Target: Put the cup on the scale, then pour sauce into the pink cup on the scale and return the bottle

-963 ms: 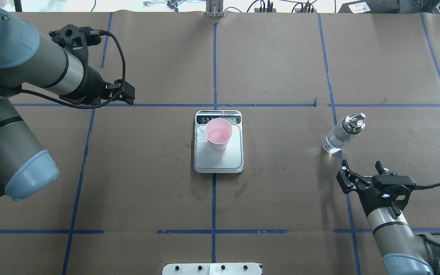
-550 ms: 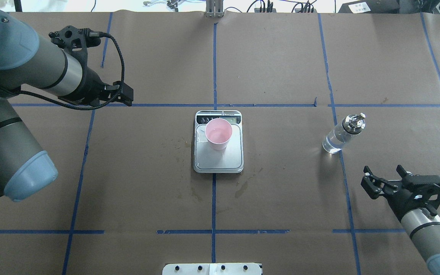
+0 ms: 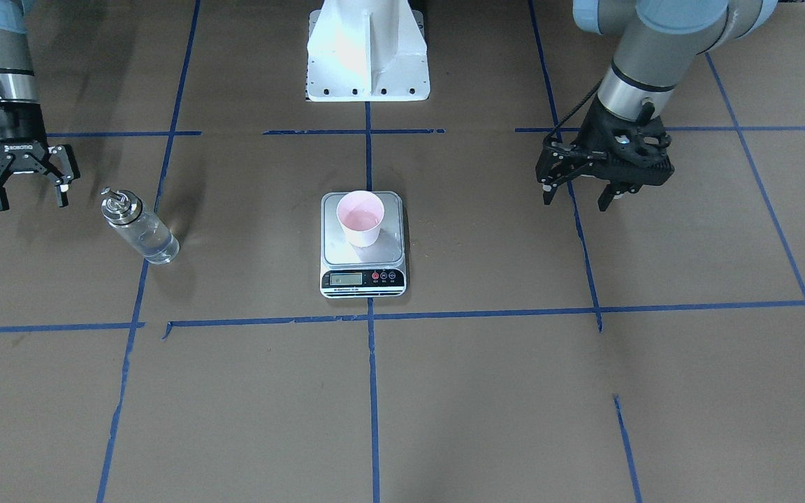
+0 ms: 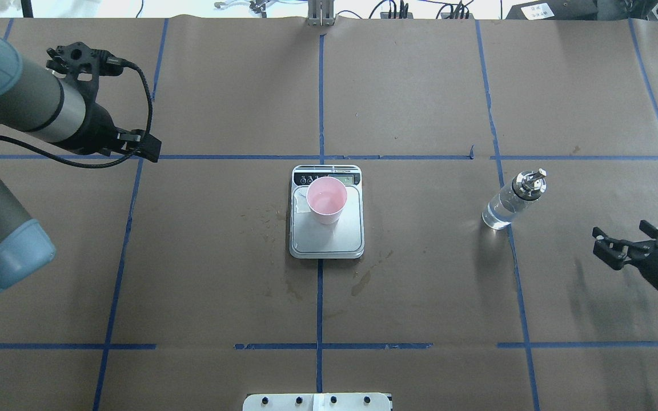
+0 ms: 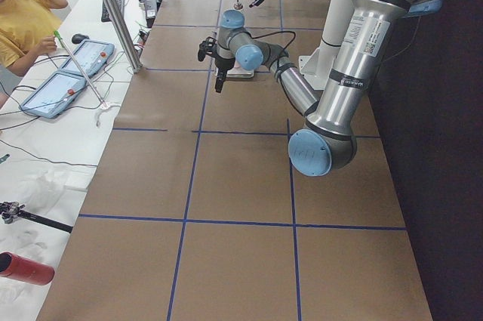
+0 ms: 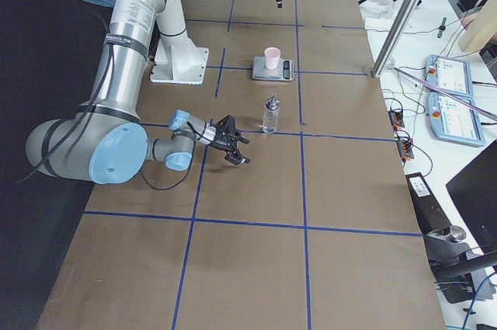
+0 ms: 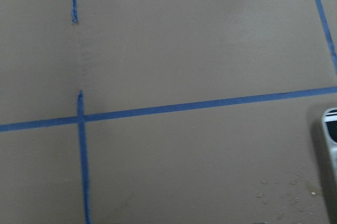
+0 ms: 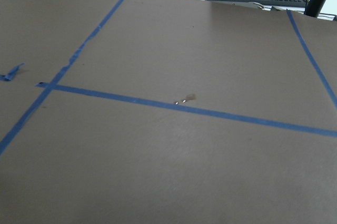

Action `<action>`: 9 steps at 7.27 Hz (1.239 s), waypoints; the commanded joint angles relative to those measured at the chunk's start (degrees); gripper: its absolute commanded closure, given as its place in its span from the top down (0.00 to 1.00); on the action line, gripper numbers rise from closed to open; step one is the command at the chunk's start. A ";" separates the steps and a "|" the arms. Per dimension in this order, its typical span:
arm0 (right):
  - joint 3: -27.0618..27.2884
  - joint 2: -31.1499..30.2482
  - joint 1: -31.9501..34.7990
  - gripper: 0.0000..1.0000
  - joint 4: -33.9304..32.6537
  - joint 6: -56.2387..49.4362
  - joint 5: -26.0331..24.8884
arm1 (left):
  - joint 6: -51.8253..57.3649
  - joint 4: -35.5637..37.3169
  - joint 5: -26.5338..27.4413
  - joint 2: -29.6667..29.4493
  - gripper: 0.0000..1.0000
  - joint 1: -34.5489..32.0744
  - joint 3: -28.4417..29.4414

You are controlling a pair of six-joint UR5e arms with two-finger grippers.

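The pale pink cup [image 4: 327, 200] stands upright on the silver scale [image 4: 329, 238] at the table's middle, with a little clear liquid in it; it also shows in the front view [image 3: 359, 218] on the scale [image 3: 393, 244]. The clear glass bottle [image 4: 509, 202] with its silver pourer cap stands on the paper to the right, free of any gripper, and shows in the front view [image 3: 138, 229]. My right gripper [image 4: 620, 237] is open and empty, well to the right of the bottle. My left gripper [image 3: 574, 202] is open and empty, far left of the scale.
Blue tape lines cross the brown paper. Wet spots [image 4: 363, 279] lie near the scale's front. The white robot base plate [image 3: 367, 52] sits at the near edge. The scale's corner [image 7: 330, 145] shows in the left wrist view. An operator [image 5: 23, 19] sits beyond the far edge.
My right gripper has drawn back to the right, away from the bottle, toward the table's right edge. My left arm has pulled back to the left. Cup, scale and bottle have not moved.
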 commanded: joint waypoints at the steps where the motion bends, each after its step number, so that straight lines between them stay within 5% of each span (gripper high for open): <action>1: -1.52 3.91 24.52 1.00 -0.90 -14.97 26.01 | 7.79 0.04 -2.06 3.46 1.00 -5.94 0.01; 3: -3.19 13.73 45.64 1.00 -17.60 -28.59 50.29 | 24.60 0.04 -5.47 7.23 1.00 -17.15 2.36; 5: -3.11 21.22 61.23 1.00 -43.07 -48.15 65.46 | 33.11 -0.49 -19.34 9.17 1.00 -26.66 9.56; 8: -1.97 30.89 69.71 1.00 -80.80 -75.62 69.21 | 39.99 -0.84 -20.46 17.09 1.00 -38.53 13.37; 9: 0.56 29.70 69.90 1.00 -83.60 -75.86 69.30 | 41.30 -1.71 -15.83 19.19 1.00 -48.41 16.94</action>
